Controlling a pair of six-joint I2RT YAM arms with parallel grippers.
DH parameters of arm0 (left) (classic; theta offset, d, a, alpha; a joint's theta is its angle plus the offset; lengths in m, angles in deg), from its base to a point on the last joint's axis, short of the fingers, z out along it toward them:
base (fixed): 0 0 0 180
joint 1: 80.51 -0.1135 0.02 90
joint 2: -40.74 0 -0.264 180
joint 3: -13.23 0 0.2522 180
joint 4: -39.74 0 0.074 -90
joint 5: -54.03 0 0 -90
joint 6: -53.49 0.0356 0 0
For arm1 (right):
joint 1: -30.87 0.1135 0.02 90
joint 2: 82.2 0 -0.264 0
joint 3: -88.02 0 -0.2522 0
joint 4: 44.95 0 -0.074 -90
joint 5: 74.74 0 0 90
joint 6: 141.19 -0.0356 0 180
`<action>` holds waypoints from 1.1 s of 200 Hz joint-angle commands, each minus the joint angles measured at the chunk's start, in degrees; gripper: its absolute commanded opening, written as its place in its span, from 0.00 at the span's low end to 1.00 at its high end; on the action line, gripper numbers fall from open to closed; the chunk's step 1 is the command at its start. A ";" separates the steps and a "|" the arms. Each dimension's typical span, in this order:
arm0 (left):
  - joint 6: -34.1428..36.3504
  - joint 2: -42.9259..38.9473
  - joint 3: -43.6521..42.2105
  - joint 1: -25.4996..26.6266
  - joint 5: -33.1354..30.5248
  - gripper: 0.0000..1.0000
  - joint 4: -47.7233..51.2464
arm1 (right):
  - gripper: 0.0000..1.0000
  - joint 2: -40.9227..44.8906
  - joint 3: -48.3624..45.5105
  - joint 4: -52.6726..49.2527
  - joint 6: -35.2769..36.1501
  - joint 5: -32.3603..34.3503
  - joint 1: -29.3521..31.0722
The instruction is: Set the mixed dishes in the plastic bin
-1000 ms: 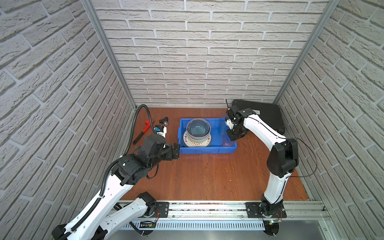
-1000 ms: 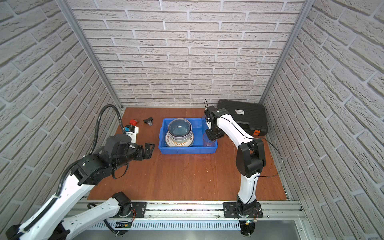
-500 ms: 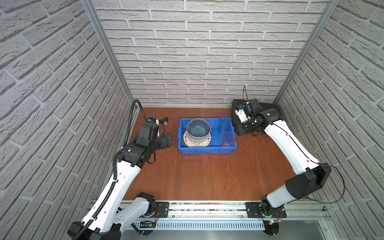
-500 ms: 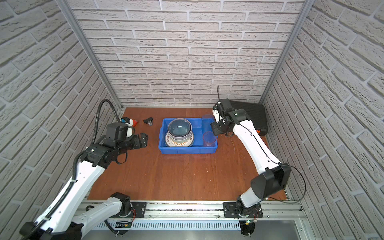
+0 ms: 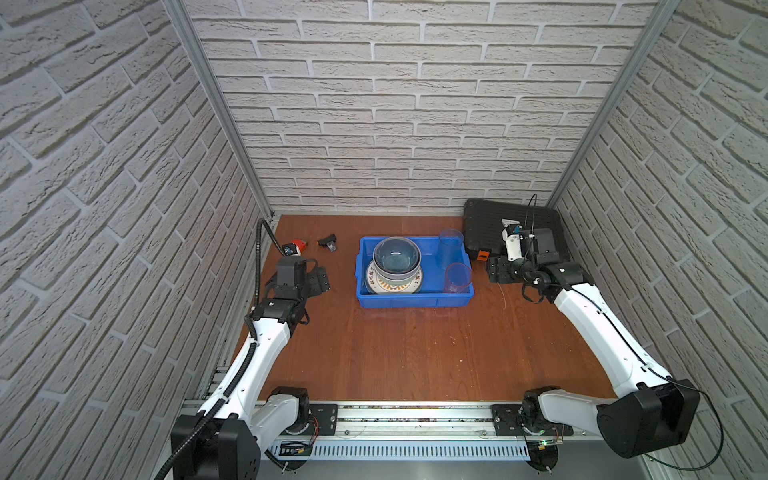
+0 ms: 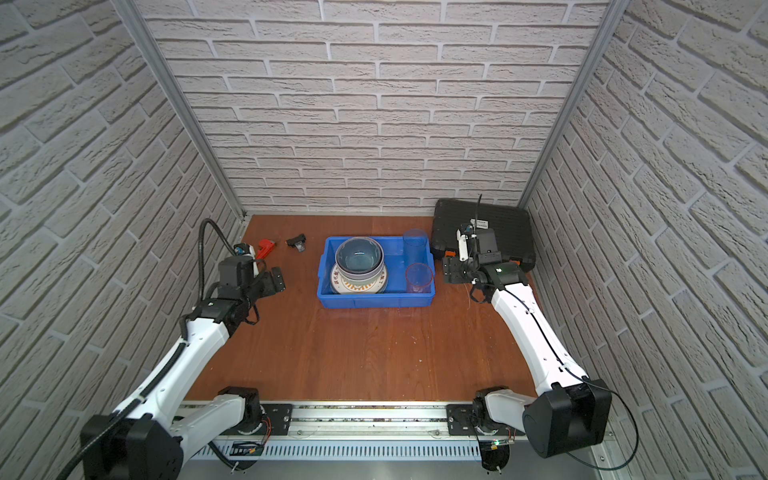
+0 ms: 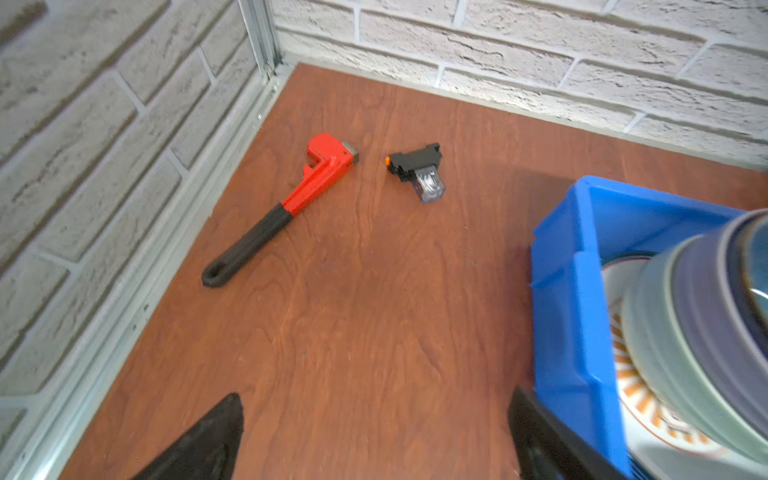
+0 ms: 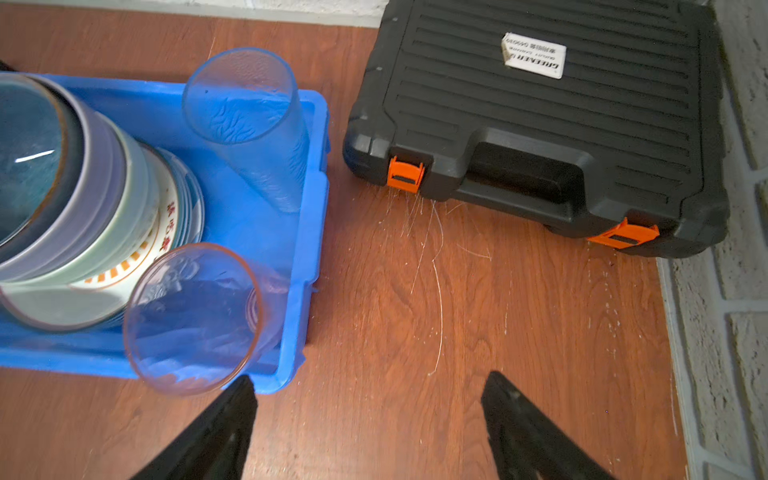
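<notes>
Already in bin: blue plastic bin holds a stack; dark blue bowl sits inside lavender bowl, inside pale green bowl, on orange sunburst plate.
Tumblers: far tumbler stands upright and near tumbler leans toward the front wall at the bin's right end.
Left gripper: jaws wide apart, empty, over bare table left of the bin.
Right gripper: jaws spread, empty, one finger near the bin's corner.
Right side: black tool case with orange latches, near the bin, not touching.
Far left: red pipe wrench beside a small black-and-clear part, apart from the bin.
</notes>
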 commanded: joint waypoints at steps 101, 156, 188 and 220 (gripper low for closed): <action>15.25 20.68 -13.60 -3.80 -5.78 0.98 -46.69 | 0.92 -5.09 -29.49 53.68 2.08 5.79 -4.97; 16.37 26.93 -17.23 -4.23 -6.54 0.98 -60.26 | 0.94 -9.34 -40.48 75.12 1.38 0.62 -5.30; 15.31 26.90 -16.70 -5.55 -3.94 0.98 -58.61 | 1.00 -15.82 -46.55 93.70 3.08 -2.53 -5.20; 14.10 27.07 -16.71 -6.68 -2.30 0.98 -58.42 | 1.00 -13.08 -44.35 85.02 2.35 -0.25 -4.94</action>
